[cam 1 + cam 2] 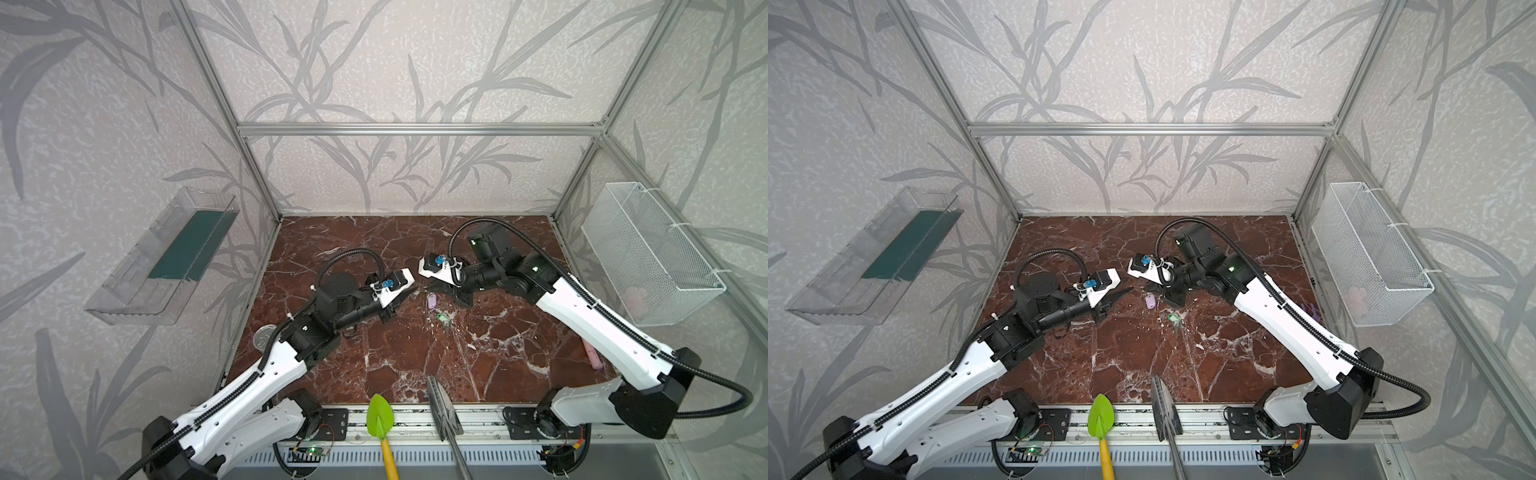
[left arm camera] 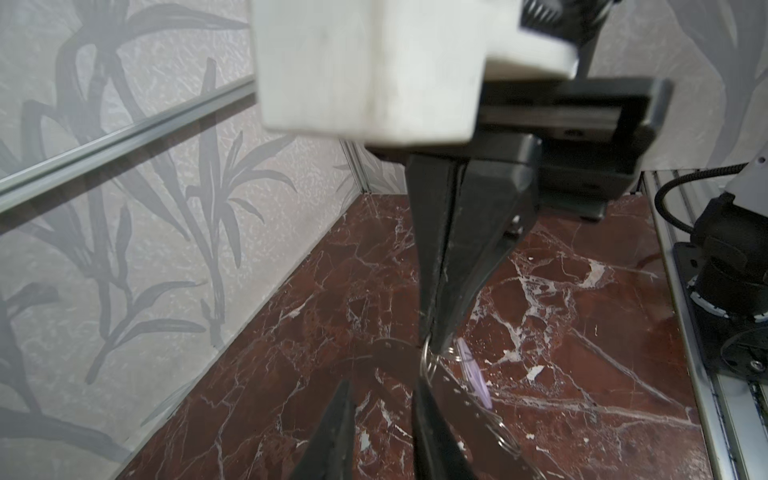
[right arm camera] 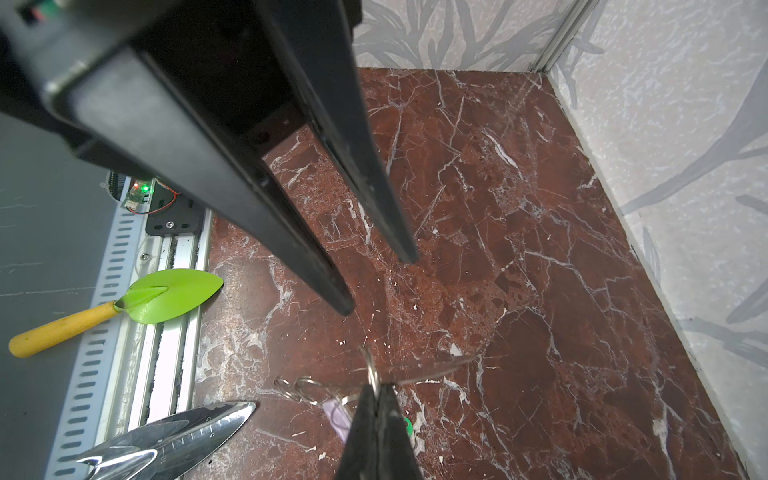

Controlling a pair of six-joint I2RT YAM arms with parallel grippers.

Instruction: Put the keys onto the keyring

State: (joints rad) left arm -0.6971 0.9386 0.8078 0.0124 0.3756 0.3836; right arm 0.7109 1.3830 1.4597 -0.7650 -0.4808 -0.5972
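Mid-table, away from walls: right jaws (image 3: 377,395) pinched on keyring (image 3: 371,365); left jaws (image 2: 384,415) slightly apart, empty.

Keys (image 1: 436,309) on tabletop (image 1: 374,357) between grippers

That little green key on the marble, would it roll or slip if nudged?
The green key lies flat on the table, so it probably won't roll. The polished marble suggests it would slide easily. It looks tiny and thin, so likely light and hard to pinch off the surface.

Glossy marble table (image 1: 415,357) (veined).
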